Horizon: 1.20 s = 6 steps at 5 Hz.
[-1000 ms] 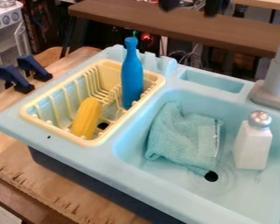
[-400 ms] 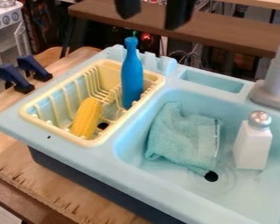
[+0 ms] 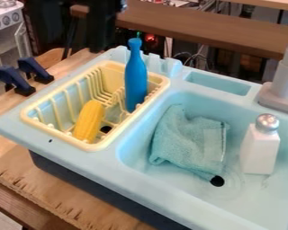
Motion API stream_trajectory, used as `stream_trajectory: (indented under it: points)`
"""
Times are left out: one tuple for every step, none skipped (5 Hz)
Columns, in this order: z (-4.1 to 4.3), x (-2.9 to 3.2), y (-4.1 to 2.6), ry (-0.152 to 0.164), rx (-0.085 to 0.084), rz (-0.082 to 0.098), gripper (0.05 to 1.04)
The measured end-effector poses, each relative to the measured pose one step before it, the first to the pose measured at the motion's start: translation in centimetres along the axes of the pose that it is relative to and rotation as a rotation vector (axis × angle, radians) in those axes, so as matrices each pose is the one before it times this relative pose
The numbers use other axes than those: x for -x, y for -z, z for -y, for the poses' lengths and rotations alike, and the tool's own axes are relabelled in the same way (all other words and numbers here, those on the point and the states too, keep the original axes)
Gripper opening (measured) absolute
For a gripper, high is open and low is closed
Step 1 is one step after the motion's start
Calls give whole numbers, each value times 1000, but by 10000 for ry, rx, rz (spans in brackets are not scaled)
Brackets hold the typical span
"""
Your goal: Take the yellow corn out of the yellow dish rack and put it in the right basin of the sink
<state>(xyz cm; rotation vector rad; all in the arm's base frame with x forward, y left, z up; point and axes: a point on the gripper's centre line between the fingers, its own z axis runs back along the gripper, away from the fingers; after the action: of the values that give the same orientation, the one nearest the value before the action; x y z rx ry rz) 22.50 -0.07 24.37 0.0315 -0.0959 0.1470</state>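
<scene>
Black fingers, upper L of frame, stand apart, empty, near yellow rack w/ upright blue bottle & corn.

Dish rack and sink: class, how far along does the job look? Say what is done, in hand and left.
Done, it seems: the corn and the upright blue bottle are in the yellow rack.
In hand: nothing visible; the gripper hangs beyond the rack's far side.
Possibly left: the cloth and white shaker, both in the basin.
</scene>
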Motion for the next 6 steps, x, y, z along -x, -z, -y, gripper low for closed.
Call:
stream_trajectory:
  points:
    - [-2403, 730, 871, -814, -326, 462, 1002]
    - [-813, -510, 891, -366, -55, 292, 1002]
    - [-917, -658, 1197, -261, 18, 676, 1002]
    - [-435, -748, 1009, -412, 197, 470, 1002]
    - [617, -921, 1714, -202, 70, -114, 1002]
    - [799, -217, 1335, -348, 334, -4, 1002]
